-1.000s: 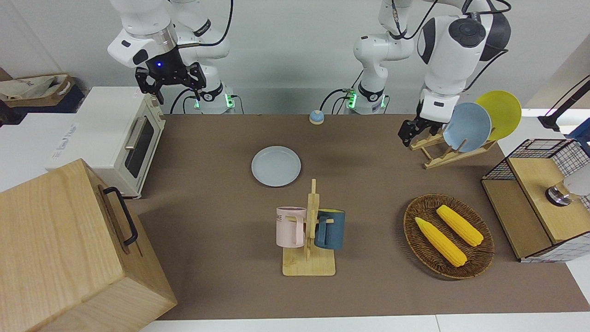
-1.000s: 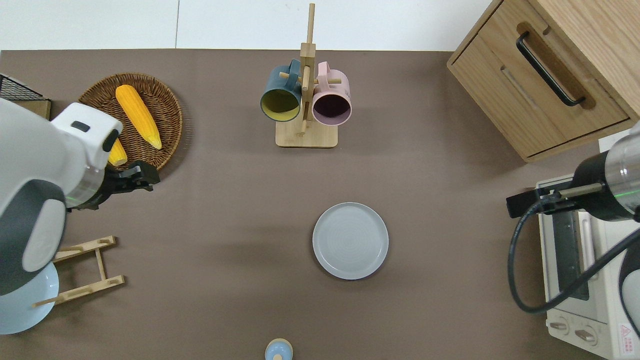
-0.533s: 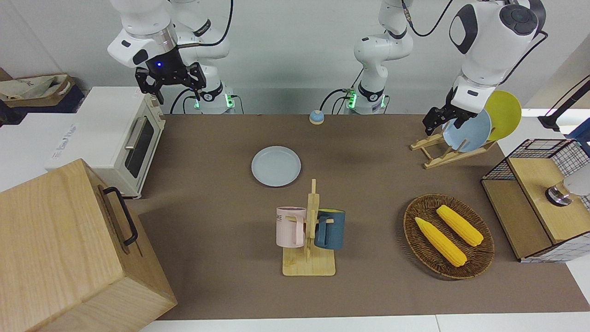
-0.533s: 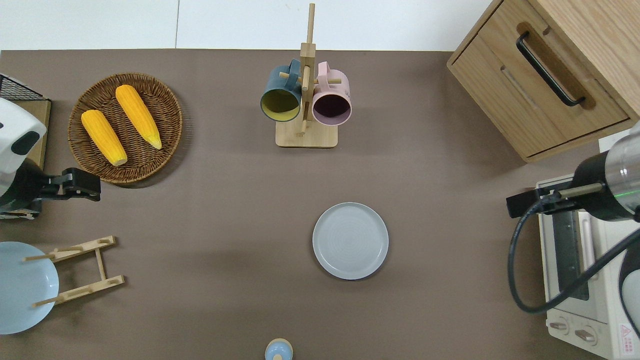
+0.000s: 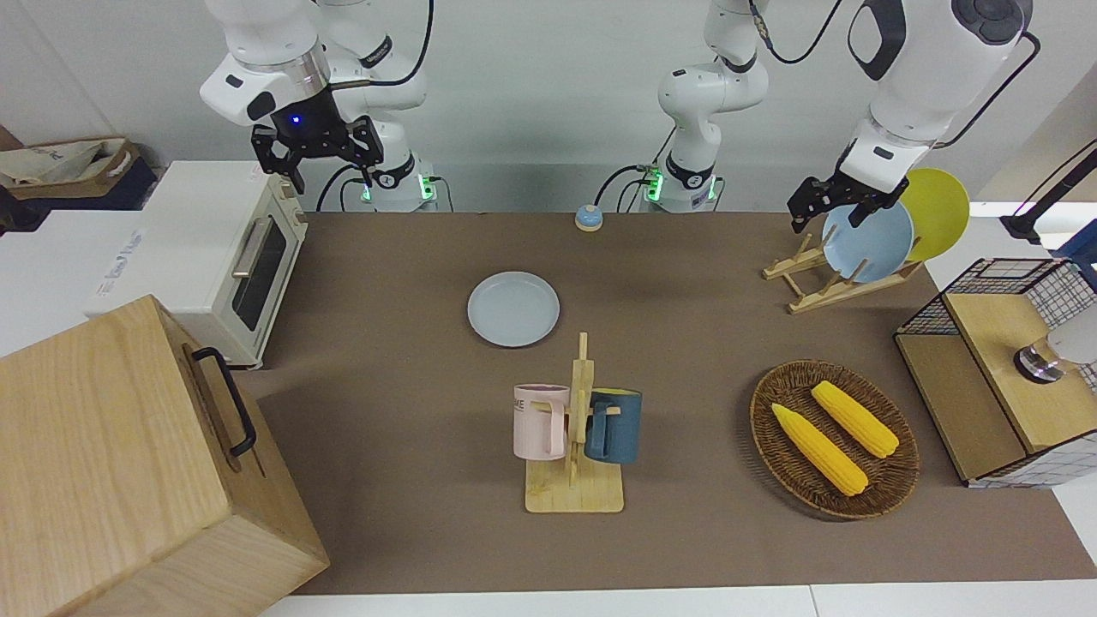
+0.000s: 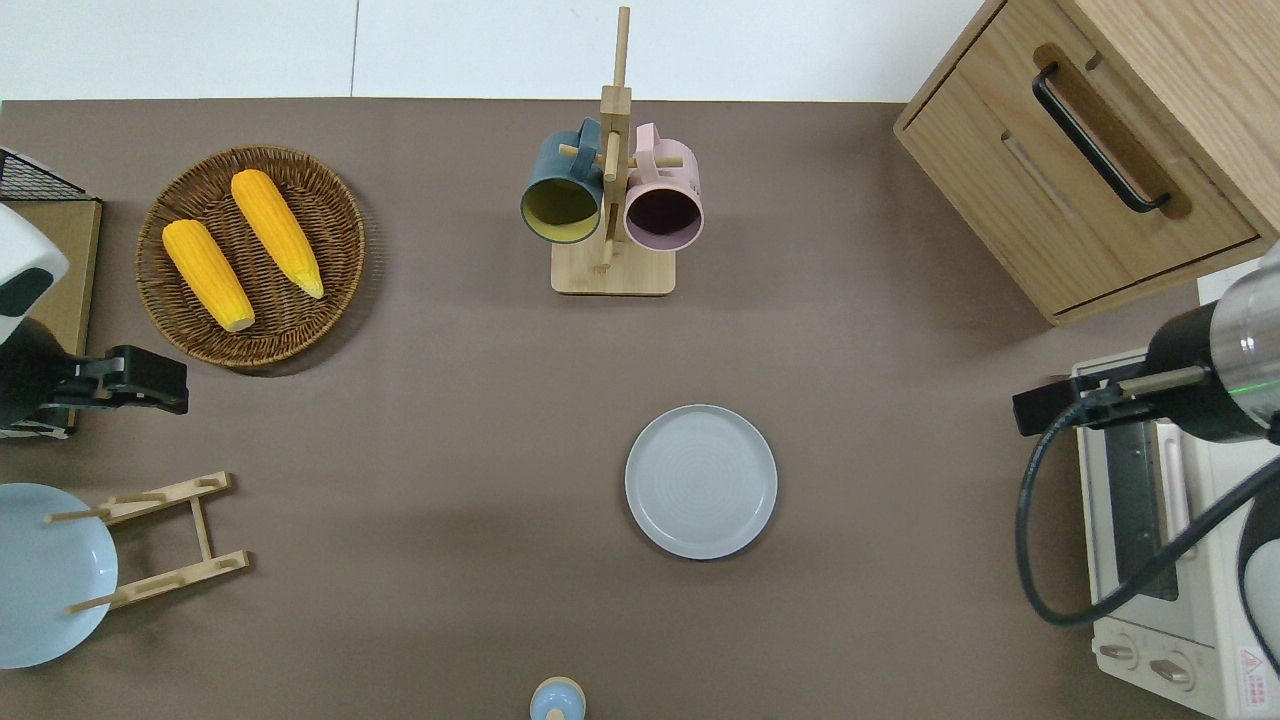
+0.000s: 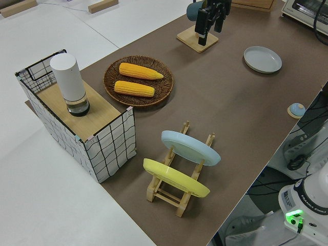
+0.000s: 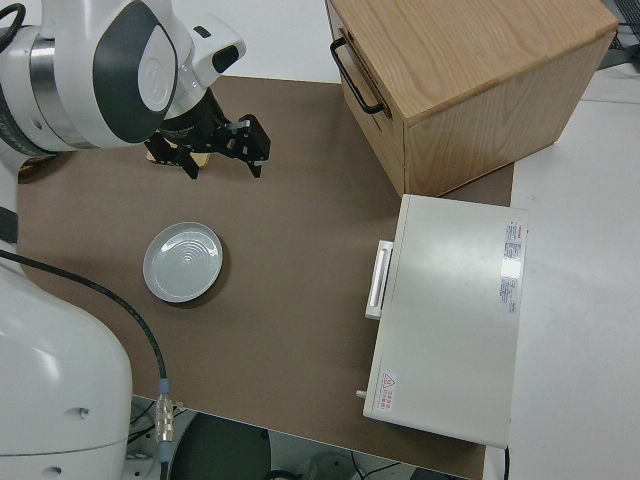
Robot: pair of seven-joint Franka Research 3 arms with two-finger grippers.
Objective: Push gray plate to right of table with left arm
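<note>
You are looking at a plain pale wall (image 5: 531, 94) that runs along the robots' edge of the room, evenly lit with only soft shadows. A long white surface (image 6: 500, 45) borders the edge farthest from the robots. At the right arm's end stands a large wooden cabinet (image 5: 120, 463) with a black handle (image 5: 224, 398), and next to it, nearer to the robots, a white toaster oven (image 5: 231, 257). A cardboard box (image 5: 73, 167) sits low against the wall there. At the left arm's end the surrounding surface (image 7: 46, 184) is white too.
</note>
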